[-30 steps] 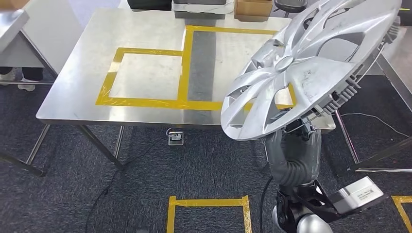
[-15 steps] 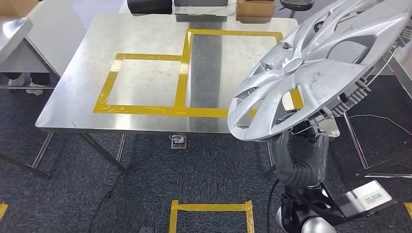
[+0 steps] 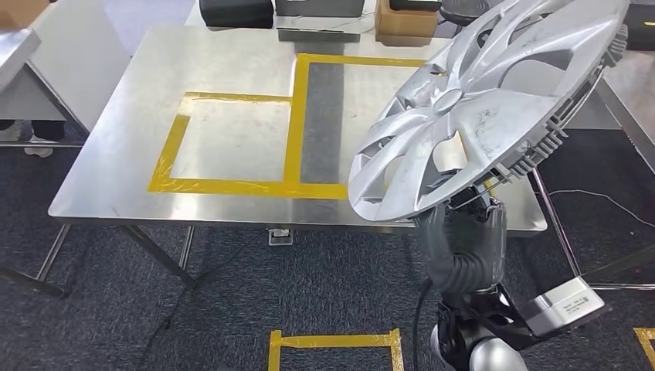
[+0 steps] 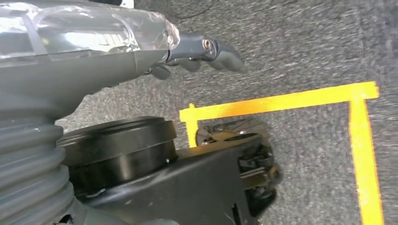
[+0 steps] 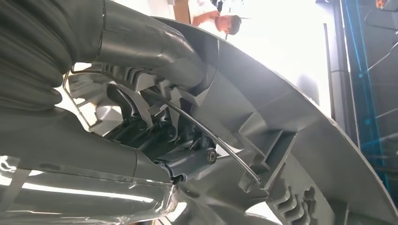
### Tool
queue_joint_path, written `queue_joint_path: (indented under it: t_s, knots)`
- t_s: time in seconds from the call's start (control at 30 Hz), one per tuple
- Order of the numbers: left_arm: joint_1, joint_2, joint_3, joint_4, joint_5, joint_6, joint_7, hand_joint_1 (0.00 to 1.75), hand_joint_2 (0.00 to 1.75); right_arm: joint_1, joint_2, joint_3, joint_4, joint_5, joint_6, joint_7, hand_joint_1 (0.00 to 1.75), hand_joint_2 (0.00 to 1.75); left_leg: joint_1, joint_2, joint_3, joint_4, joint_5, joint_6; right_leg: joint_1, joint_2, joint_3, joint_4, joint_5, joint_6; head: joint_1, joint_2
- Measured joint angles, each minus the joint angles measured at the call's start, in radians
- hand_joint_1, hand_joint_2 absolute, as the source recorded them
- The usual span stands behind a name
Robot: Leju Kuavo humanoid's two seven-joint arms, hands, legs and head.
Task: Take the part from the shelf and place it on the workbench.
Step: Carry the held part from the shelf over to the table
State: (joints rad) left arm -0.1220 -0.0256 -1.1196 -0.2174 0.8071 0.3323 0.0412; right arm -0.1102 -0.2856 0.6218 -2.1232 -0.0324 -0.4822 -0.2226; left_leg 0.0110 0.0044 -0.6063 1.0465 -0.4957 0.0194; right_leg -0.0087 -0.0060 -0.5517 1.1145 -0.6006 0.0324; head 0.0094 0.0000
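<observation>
The part is a large silver wheel cover (image 3: pixel 479 108); my right hand (image 3: pixel 463 232) grips it by its lower rim and holds it up, tilted, over the right front corner of the steel workbench (image 3: pixel 154 93). From the right wrist, the fingers (image 5: pixel 187 161) are hooked into the ribbed back of the wheel cover (image 5: pixel 300 140), with the thumb on the rim. The workbench carries two yellow tape rectangles (image 3: pixel 290 139). My left hand (image 4: pixel 202 49) hangs over the carpet, fingers loosely apart and holding nothing.
A cardboard box (image 3: pixel 403 17) and dark equipment (image 3: pixel 235 11) stand at the workbench's far edge. Another table (image 3: pixel 19 46) is on the left, a metal frame (image 3: pixel 618 100) on the right. A yellow tape square (image 3: pixel 334 340) marks the carpet before the bench.
The whole view has shifted as my body moved, and the workbench now sits slightly lower in the picture. The wheel cover stays in my right hand and has swung a little to the left.
</observation>
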Motion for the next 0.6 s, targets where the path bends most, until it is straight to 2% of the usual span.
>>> queue_joint_path:
  t_s: [0.07,0.1,0.13,0.17,0.23,0.27,0.3,0.4,0.47,0.5,0.53,0.6]
  knots:
    - [0.0,0.0,0.0,0.0,0.0,0.0,0.0,0.0,1.75,0.0,0.0,0.0,0.001,0.0,0.0,0.0,1.75,1.75,-0.001,0.002,0.01,0.0,-0.009,0.006,0.0,0.001,-0.07,0.13,-0.049,0.006,0.009,0.0]
    - [0.0,0.0,0.0,0.0,0.001,0.0,0.0,0.0,1.75,0.001,0.0,0.0,0.002,0.0,0.0,0.0,1.75,1.75,-0.002,0.002,0.015,0.0,-0.013,0.007,0.0,0.001,-0.101,0.175,-0.056,0.006,0.014,0.0]
    - [0.001,0.0,0.0,0.0,0.001,0.0,0.0,0.0,1.75,0.001,0.0,0.0,0.003,0.0,0.0,0.0,1.75,1.75,-0.003,0.002,0.021,0.0,-0.018,0.007,0.0,0.001,-0.119,0.187,-0.044,0.004,0.018,0.0]
    - [0.001,0.0,0.0,0.0,0.001,0.0,0.0,0.0,1.75,0.002,0.0,0.0,0.003,-0.001,0.0,0.0,1.75,1.75,-0.003,0.001,0.029,0.0,-0.024,0.006,0.0,0.001,-0.12,0.163,-0.011,0.0,0.024,0.0]
    - [0.0,0.0,0.0,0.0,0.001,0.0,0.0,0.0,1.75,0.002,0.0,0.0,0.004,-0.001,0.0,0.0,1.75,1.75,-0.004,0.0,0.045,-0.001,-0.035,0.003,0.002,0.002,-0.085,0.046,0.076,-0.011,0.032,0.0]
    - [-0.001,0.0,0.0,0.0,0.001,0.0,0.0,0.0,1.75,0.002,0.0,0.0,0.005,-0.001,0.0,0.0,1.75,1.75,-0.005,-0.001,0.052,-0.002,-0.04,0.0,0.005,0.004,-0.065,-0.008,0.105,-0.018,0.033,0.0]
    - [-0.001,0.0,0.0,0.0,0.001,0.0,0.0,0.0,1.75,0.001,0.0,0.0,0.004,0.0,0.0,0.0,1.75,1.75,-0.006,-0.001,0.055,-0.004,-0.043,-0.004,0.008,0.005,-0.049,-0.049,0.12,-0.024,0.034,0.0]
    - [-0.003,-0.002,0.0,0.0,0.001,0.0,0.001,0.0,1.75,0.0,0.0,0.0,0.004,-0.001,0.0,0.0,1.75,1.75,-0.004,0.002,0.056,-0.01,-0.046,-0.02,0.015,0.006,-0.035,-0.089,0.113,-0.036,0.037,0.0]
    - [-0.004,-0.002,0.0,0.0,0.002,0.0,0.001,0.0,1.75,0.001,0.0,0.0,0.004,-0.001,0.0,0.0,1.75,1.75,-0.003,0.002,0.057,-0.003,-0.057,-0.031,0.01,0.005,-0.023,-0.106,0.114,-0.042,0.036,0.0]
    - [-0.004,-0.002,0.0,0.0,0.002,0.0,0.001,0.0,1.75,0.0,0.0,0.0,0.004,-0.002,0.0,0.0,1.75,1.75,-0.003,0.0,0.045,0.025,-0.073,-0.037,0.007,0.004,-0.015,-0.116,0.115,-0.045,0.032,0.0]
    - [-0.005,-0.002,0.0,0.0,0.002,0.0,0.001,0.0,1.75,0.0,0.0,0.0,0.004,-0.002,0.0,0.0,1.75,1.75,-0.003,-0.002,0.02,0.074,-0.096,-0.041,0.005,0.002,-0.007,-0.123,0.115,-0.049,0.027,0.0]
    - [-0.003,-0.001,0.0,0.0,0.002,0.0,0.001,0.0,1.75,0.0,0.0,0.0,0.005,-0.002,0.0,0.0,1.75,1.75,-0.002,-0.006,-0.058,0.202,-0.14,-0.047,0.005,0.001,0.001,-0.125,0.11,-0.053,0.016,0.0]
